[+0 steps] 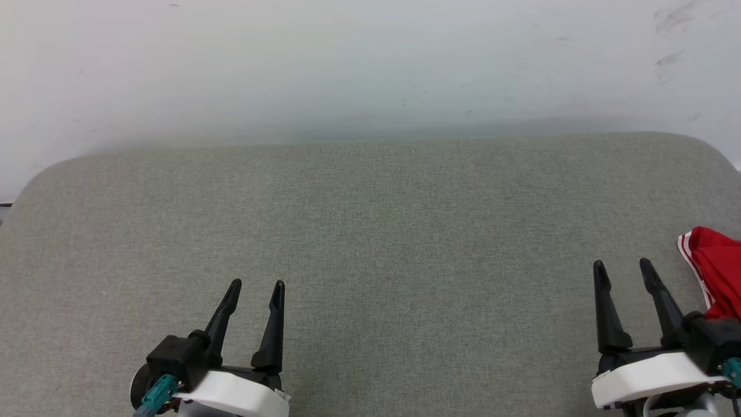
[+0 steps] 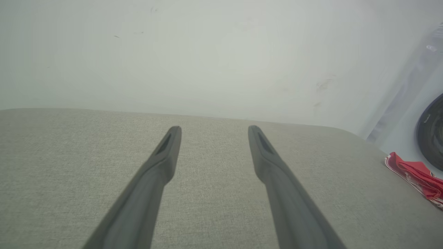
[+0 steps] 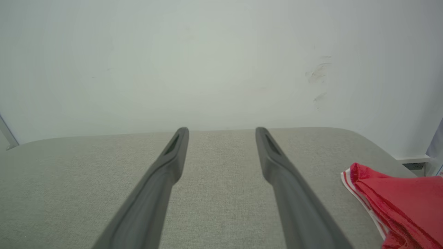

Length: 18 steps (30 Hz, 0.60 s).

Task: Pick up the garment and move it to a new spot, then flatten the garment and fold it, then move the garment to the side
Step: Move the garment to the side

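Where the grey cloth-covered worktop (image 1: 370, 220) meets the pale wall (image 1: 347, 69), nothing lies on the middle of the surface; the garment (image 1: 715, 260) sits bunched at its far right edge, red fabric with a white-striped trim showing along the side nearest the robot's right arm. The right gripper (image 1: 622, 263) is low at the near right, its two dark fingers spread wide with bare worktop between them. They point toward the wall, and the garment lies just beside them on the outer side, not touching the fingers. The left gripper (image 1: 257, 284) is at the near left, well apart from the garment, fingers likewise spread and holding nothing. In the right wrist view the garment's folds reach the picture's lower right corner, and a few dark scuffs (image 3: 318, 74) mark the wall above it.
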{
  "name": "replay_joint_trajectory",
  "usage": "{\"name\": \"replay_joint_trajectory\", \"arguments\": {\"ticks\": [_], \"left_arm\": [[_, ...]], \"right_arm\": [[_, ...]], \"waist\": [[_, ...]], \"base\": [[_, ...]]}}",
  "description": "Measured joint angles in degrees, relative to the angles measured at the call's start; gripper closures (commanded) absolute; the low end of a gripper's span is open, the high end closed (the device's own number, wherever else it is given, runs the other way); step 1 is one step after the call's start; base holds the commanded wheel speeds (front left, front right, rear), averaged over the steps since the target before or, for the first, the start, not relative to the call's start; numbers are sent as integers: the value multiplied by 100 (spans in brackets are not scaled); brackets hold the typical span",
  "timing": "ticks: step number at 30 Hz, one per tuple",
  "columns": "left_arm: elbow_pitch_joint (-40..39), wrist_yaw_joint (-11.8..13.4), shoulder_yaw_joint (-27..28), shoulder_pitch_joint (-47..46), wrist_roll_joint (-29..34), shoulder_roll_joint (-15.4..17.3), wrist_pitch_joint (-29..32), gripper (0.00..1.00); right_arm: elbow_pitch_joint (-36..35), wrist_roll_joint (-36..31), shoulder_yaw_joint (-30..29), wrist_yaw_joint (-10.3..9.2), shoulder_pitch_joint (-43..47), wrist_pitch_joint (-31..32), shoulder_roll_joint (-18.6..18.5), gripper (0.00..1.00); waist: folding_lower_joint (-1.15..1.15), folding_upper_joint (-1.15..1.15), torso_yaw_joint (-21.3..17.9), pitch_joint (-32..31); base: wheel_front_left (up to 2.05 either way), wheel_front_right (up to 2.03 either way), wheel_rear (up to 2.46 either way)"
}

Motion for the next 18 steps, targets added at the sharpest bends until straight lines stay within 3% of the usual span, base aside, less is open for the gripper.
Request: {"name": "replay_joint_trajectory", "arguments": {"ticks": [18], "left_arm": [[73,0,116,12,76,-65,0,0]], "right_arm": [[441,229,266,0,-7,-268,45,0]], "waist": [[1,0,18,-39]], "base": [[0,0,0]]}}
